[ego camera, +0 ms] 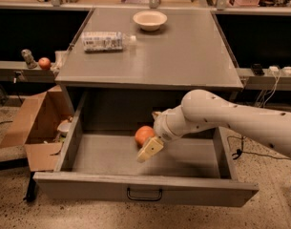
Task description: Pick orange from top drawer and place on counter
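Orange (pixel 143 133) lies toward the back of the pulled-out drawer (pixel 88 187), between the spread, open fingers of the gripper (pixel 149 136), whose arm reaches in from the right beneath the counter (pixel 183 56) bearing a bowl (pixel 150 19) and bottle (pixel 104 41).

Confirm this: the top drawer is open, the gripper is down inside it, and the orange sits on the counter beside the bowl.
Wrong on one point. The orange lies inside the open top drawer, right by the gripper, not on the counter beside the bowl. The camera view shows this. The rest holds.
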Tool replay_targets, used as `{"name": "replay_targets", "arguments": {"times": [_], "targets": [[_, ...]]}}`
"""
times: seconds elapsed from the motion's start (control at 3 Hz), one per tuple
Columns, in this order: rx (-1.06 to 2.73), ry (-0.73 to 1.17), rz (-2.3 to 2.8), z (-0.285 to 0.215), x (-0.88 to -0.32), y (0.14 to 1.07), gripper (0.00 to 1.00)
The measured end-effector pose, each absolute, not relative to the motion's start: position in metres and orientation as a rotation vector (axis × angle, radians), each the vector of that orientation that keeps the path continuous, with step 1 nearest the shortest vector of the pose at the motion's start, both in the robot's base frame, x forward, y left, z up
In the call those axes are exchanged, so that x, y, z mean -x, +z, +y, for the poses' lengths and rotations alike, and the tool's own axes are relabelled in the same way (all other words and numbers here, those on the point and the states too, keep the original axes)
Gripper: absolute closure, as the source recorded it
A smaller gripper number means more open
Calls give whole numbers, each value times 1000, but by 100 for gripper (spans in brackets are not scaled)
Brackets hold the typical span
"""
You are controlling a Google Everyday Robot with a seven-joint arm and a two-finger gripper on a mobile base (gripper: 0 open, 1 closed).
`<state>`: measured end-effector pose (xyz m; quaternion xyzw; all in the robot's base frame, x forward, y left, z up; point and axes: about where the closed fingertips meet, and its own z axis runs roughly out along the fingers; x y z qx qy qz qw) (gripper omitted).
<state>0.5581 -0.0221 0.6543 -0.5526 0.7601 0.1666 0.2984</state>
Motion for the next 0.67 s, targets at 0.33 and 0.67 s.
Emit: {"name": "replay_targets", "arguments": {"times": [0.33,0.67], "targets": [[1470,443,2037,-12,-561,647,18],[1471,444,2062,-11,-562,627,41]]}}
